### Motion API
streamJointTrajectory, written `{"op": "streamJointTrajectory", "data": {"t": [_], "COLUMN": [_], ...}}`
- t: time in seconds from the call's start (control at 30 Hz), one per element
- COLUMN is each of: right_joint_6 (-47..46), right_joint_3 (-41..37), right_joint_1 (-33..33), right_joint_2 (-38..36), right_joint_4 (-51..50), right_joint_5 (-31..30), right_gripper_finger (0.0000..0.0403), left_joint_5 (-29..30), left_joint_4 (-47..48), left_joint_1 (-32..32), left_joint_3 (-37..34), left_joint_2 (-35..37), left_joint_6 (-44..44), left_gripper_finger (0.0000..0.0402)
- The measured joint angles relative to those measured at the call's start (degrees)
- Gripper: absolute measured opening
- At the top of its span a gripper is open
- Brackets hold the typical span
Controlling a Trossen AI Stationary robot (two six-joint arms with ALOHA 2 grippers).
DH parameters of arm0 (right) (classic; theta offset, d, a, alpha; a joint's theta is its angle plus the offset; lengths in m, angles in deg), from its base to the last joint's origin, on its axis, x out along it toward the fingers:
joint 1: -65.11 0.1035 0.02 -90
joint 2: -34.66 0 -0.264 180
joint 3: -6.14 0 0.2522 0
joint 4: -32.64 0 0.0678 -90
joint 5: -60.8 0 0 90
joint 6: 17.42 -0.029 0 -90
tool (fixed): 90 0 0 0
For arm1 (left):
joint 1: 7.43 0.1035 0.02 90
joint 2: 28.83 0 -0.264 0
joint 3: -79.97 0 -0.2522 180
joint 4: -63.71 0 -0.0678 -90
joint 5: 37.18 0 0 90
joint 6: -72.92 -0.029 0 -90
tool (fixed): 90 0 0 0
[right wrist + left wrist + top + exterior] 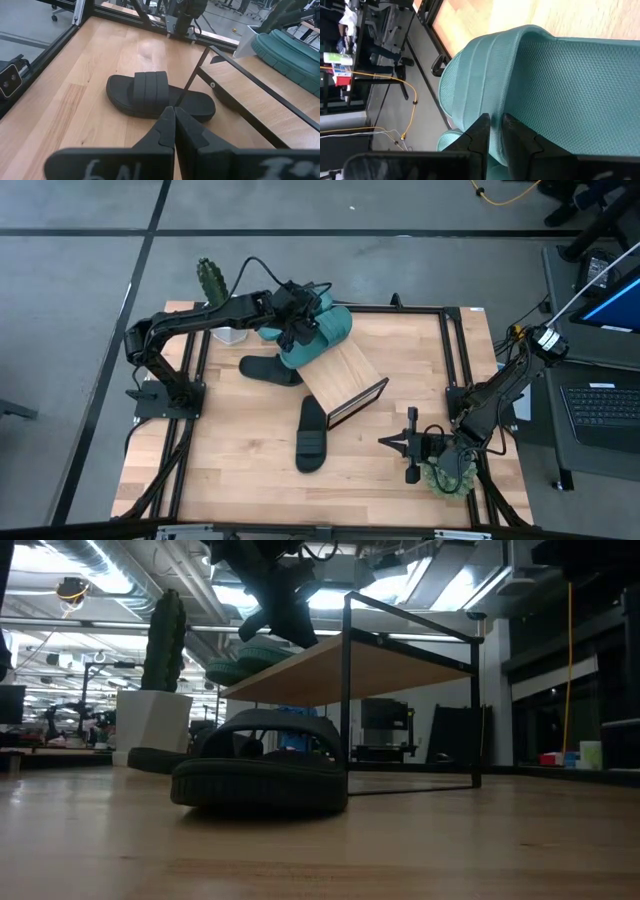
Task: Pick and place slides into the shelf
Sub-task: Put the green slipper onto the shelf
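Two teal slides (325, 332) lie side by side at the far end of the shelf (343, 377), a level plank on a thin black frame. My left gripper (296, 332) is above them, shut on one teal slide (555, 85); the other teal slide (449, 140) shows just beyond it. One black slide (270, 368) lies on the table left of the shelf. The other black slide (312, 435) lies sole-down by the shelf's near end. My right gripper (392, 443) is shut and touches nothing, near the table's right near corner, pointing at that black slide (160, 95). My left gripper pinches the teal slide's wide strap at its edge (492, 131) between the two fingers (479, 137). It comes from above, pointing down. In the low view the teal slides (250, 652) sit on the plank's far end under the gripper; whether the held one is lifted, I cannot tell.
A cactus in a white pot (212, 280) stands on the table near its far left corner. A green plant (450, 475) sits by the right arm's base. Black rails (455, 350) frame the table. Bare wood lies in the near left part (220, 460).
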Motion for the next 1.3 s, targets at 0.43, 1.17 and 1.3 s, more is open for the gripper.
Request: {"op": "streamJointTrajectory", "data": {"t": [0.43,1.17,1.3], "right_joint_6": [0.25,23.01,24.42], "right_joint_3": [0.01,0.04,0.04], "right_joint_1": [0.02,-0.39,-1.84], "right_joint_2": [0.02,-4.84,-7.65], "right_joint_4": [-0.08,11.69,11.71], "right_joint_5": [0.02,0.0,-0.03], "right_gripper_finger": [0.0003,0.0003,0.0003], "left_joint_5": [5.16,9.01,8.05], "left_joint_4": [-0.66,2.15,-0.2], "left_joint_1": [-5.86,-19.66,-21.99], "left_joint_3": [0.02,-0.04,-2.89], "left_joint_2": [4.63,9.03,10.05], "left_joint_6": [0.2,30.61,35.52], "left_gripper_finger": [0.0044,0.0044,0.0044]}}
